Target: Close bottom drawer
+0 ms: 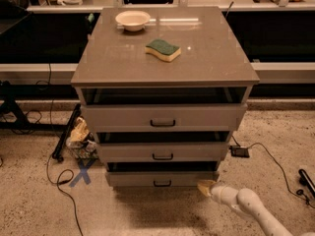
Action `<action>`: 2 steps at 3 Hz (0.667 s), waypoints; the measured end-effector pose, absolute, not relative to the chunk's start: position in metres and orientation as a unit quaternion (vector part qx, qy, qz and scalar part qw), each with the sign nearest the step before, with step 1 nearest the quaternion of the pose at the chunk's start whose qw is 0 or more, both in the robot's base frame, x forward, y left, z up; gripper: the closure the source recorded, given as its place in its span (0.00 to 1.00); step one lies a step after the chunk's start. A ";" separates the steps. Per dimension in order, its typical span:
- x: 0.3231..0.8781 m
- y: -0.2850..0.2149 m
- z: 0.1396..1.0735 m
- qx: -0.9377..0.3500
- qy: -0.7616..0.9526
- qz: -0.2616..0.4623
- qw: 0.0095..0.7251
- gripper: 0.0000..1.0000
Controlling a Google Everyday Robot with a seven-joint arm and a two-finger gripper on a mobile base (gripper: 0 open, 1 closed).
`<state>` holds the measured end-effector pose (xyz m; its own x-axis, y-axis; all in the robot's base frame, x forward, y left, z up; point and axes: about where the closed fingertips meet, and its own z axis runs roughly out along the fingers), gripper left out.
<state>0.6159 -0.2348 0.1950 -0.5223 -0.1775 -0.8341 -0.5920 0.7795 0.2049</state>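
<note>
The grey cabinet [165, 58] has three drawers, all pulled out a little. The bottom drawer [161, 178] is the lowest; it has a flat grey front and a small black bar handle [162, 183], and a dark gap shows above its front. My gripper [205, 187] is low at the right end of the bottom drawer's front, on the end of my white arm [246, 205] that comes in from the lower right. It looks to be touching or very close to the front's right corner.
The middle drawer [163, 152] and the wider top drawer [163, 117] stick out above. A bowl [132, 19] and a green-yellow sponge [163, 49] sit on the cabinet top. Cables, a blue floor mark [82, 173] and clutter [80, 137] lie left; a black adapter [239, 151] and cable lie right.
</note>
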 end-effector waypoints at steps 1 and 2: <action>0.587 -0.246 0.198 -0.202 0.846 0.235 0.434 1.00; 0.568 -0.254 0.197 -0.184 0.850 0.240 0.432 1.00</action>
